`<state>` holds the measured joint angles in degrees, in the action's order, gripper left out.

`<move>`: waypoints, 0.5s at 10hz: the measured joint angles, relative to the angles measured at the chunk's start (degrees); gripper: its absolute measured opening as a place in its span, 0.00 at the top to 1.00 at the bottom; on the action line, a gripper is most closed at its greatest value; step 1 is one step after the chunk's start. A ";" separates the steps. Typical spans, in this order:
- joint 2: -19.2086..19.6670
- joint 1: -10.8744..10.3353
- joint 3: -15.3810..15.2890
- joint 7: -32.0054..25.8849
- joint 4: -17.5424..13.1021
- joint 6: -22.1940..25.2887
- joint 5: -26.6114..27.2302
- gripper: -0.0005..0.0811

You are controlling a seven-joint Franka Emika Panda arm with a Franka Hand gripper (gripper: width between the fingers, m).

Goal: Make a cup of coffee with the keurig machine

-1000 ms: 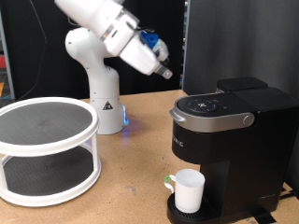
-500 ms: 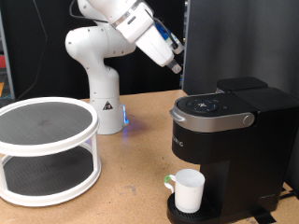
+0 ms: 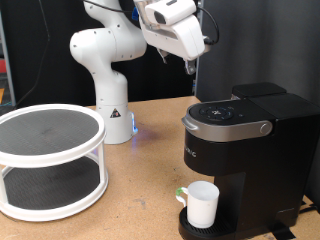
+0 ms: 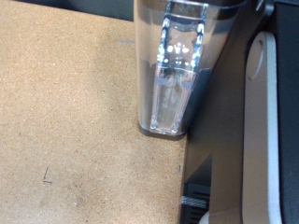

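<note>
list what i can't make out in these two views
- Tool, exterior view: small and dark against the black panel behind it, so its opening is unreadable; the wrist view shows no fingers.
- Keurig machine, exterior view: right side cut off by the picture's edge; button markings too small.
- Cup, exterior view: contents hidden by its own wall.
- Clear water tank, wrist view: top cut off; water level unclear.

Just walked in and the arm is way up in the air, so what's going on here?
The gripper hangs high above the keurig machine, touching nothing, and no view shows anything between its fingers. The cup already sits on the machine's drip tray, under the spout, and the lid looks closed. The wrist view looks down on the wooden table and what seems to be the machine's clear water tank. A white two-tier stand sits at the exterior view's left.
</note>
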<state>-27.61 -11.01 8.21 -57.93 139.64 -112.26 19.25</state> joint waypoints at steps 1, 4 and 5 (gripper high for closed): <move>0.10 0.00 0.07 0.01 0.32 -0.55 0.66 0.00; 0.69 -0.05 -0.71 0.08 -0.39 0.27 -0.05 0.00; 1.30 -0.04 -1.51 1.08 -1.70 0.27 -1.16 0.00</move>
<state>-26.31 -11.05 6.70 -56.85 137.94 -111.99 18.10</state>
